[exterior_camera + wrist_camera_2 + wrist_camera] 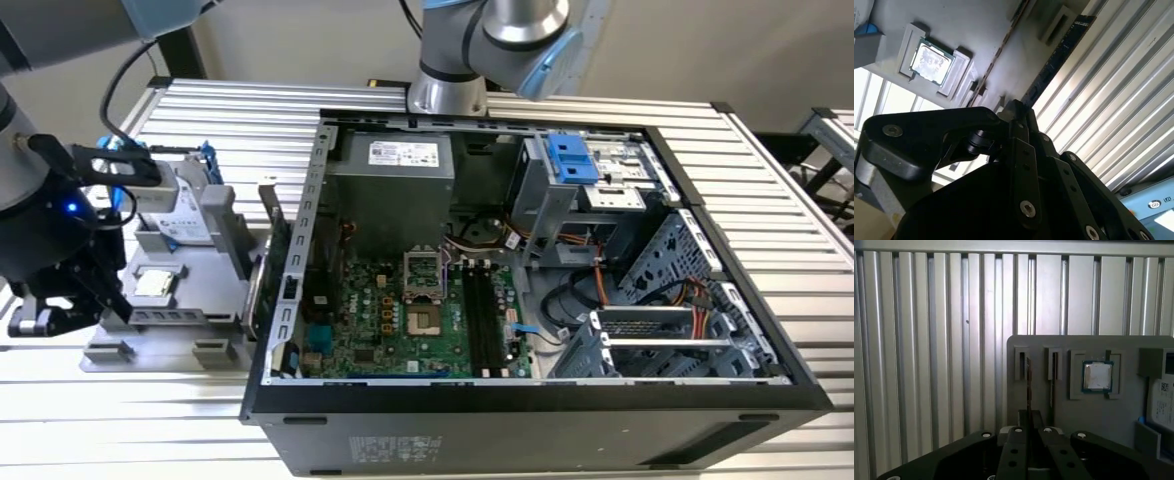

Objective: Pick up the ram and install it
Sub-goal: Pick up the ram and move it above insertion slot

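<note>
The black claw (1029, 416) sat pinched narrow on the thin dark bluish-grey ram stick (1029, 382), which it held edge-up above the grey slotted tray (1089, 415).

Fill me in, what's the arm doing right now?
The gripper is shut on the ram, which it holds on edge above the grey holder beside the open case. In the exterior view, the arm is over that holder at the exterior view's left. The memory slots in the case look empty, so the ram is not yet installed.
</note>
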You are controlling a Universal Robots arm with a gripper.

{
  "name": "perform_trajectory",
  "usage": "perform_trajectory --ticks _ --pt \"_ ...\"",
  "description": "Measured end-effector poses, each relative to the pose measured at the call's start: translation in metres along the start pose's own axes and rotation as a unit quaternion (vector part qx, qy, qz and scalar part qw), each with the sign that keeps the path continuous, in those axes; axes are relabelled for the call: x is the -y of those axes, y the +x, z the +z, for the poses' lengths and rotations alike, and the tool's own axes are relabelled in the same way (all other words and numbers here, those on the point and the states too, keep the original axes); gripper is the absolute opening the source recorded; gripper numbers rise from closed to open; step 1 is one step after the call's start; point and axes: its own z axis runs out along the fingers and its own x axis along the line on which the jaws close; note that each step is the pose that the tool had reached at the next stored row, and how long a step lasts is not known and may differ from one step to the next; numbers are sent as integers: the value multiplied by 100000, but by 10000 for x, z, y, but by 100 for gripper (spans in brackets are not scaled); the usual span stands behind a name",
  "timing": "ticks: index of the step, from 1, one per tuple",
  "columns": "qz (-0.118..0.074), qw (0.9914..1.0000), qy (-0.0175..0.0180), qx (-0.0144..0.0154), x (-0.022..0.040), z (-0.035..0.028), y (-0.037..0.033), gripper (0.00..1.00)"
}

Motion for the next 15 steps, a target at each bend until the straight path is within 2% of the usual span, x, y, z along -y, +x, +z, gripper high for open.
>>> perform_trajectory --ticks 15 --pt "-1 100000 1 0 -2 -221 -7 0"
